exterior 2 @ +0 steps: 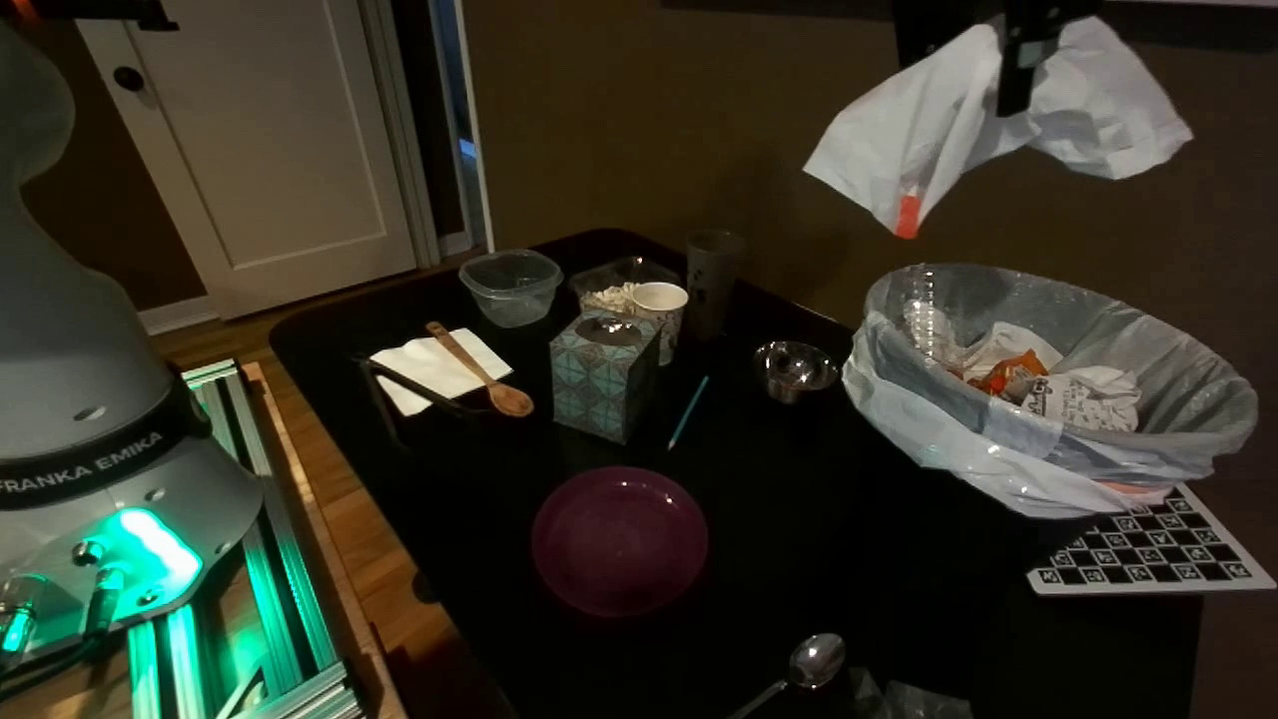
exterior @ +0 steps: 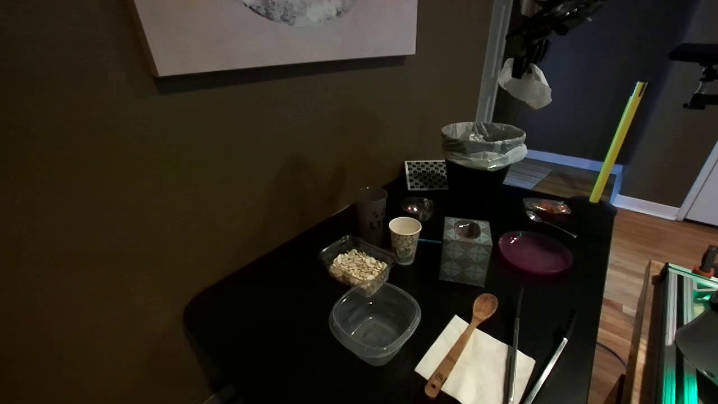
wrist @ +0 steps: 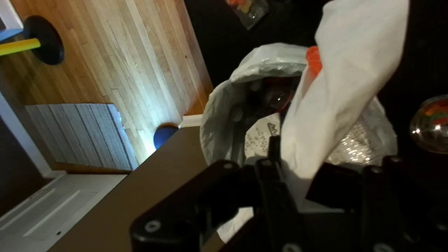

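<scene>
The hand [exterior 2: 1013, 92] pinches paper [exterior 2: 944, 110] above a bin [exterior 2: 958, 461].

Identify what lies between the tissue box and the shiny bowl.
A thin blue stick lies between the tissue box and the shiny bowl in an exterior view.

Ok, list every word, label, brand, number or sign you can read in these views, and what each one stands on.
"FRANKA EMIKA": on the robot's base.
Printed paper in the lined bin: too blurred to read.
Tall cup and paper cup: markings too blurred to read.
Wooden spoon: handle stamp, too small.
Checkered board: symbols in squares, too small to make out.
White sheet in the gripper: no lettering visible.
</scene>
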